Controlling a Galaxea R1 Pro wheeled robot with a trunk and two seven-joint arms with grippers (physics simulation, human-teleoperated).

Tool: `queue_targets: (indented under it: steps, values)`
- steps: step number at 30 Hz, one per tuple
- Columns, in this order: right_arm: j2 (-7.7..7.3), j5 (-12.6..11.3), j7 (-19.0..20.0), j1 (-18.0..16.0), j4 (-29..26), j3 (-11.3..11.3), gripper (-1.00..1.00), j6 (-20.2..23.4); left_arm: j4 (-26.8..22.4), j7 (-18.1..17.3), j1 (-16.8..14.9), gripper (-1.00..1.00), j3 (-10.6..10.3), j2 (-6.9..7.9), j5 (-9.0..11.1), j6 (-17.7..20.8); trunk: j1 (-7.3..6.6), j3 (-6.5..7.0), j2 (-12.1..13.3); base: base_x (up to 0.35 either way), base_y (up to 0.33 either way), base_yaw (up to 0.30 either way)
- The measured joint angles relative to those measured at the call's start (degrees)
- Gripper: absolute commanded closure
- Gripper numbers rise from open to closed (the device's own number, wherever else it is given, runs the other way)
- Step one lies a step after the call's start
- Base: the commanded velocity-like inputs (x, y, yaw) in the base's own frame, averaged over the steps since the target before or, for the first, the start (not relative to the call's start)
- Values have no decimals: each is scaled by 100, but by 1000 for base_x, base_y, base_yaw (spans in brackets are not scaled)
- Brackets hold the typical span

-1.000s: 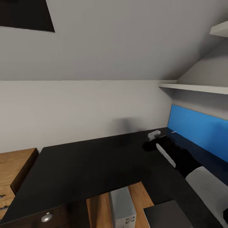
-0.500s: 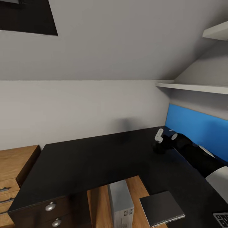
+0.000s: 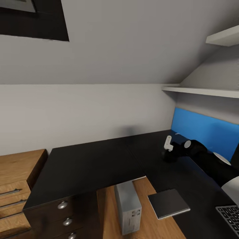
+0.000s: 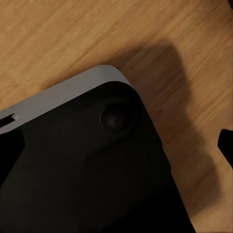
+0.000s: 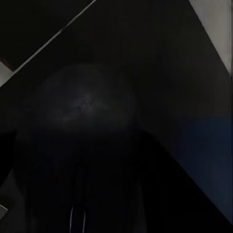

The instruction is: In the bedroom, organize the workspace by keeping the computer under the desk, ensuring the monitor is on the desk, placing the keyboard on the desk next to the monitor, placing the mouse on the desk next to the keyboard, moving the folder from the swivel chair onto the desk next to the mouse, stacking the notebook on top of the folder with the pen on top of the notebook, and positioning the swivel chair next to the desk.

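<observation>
The black desk (image 3: 93, 166) wraps round a corner, with its blue back panel (image 3: 202, 131) at the right. The pale grey computer (image 3: 127, 207) stands on the floor under it. A dark notebook (image 3: 168, 203) lies at the desk's inner edge, and a corner of the keyboard (image 3: 229, 215) shows at the lower right. My right gripper (image 3: 169, 151) reaches over the desk near the blue panel. In the right wrist view the dark, rounded mouse (image 5: 85, 126) sits right at the fingers, gripped. One left fingertip (image 4: 226, 144) shows over the wood floor. The monitor's dark edge shows at the head view's right edge; folder, pen and swivel chair are out of view.
A light-wood drawer unit (image 3: 16, 179) stands left of the desk, and dark drawers (image 3: 63, 212) sit under its left wing. White wall shelves (image 3: 199, 90) hang above the blue panel. My own black base (image 4: 82, 165) lies below the left wrist.
The head view has shifted, bringing the notebook and then the keyboard into sight. My right arm has carried the mouse to the right, closer to the blue panel.
</observation>
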Motion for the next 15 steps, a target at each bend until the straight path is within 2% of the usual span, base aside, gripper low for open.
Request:
queue_targets:
  steps: [5, 8, 9, 12, 13, 15]
  values:
    - [-32, 71, 12, 1, -1, 3, 100, -27, 29, 0, 0, -100, -1, 0, 0, 2, 0, 13, 0, -6, 46, -261]
    - [-36, 100, 417, 2, 0, 9, 100, -74, 117, 0, -5, -100, 0, 0, 0, 1, 0, 15, 0, -1, 226, -242]
    - [-15, 116, 893, 2, -36, 26, 100, -106, 133, -2, -7, -100, 1, -3, 0, 0, 0, 15, 0, 0, 244, -163]
    - [-15, 134, 1075, 0, -97, 36, 100, -122, 141, -3, -14, -100, -4, -7, -12, 1, -1, 16, -1, 0, 88, -191]
    - [-129, 471, 1392, 0, -105, 47, 100, -957, 176, -6, -55, -100, -8, -2, -17, 2, 0, 16, 0, 0, 2, -214]
    - [-145, 655, 1438, 1, -105, 39, 100, -1065, 181, -7, -58, -100, -8, -3, -19, 2, 0, 15, 0, 0, 1, -201]
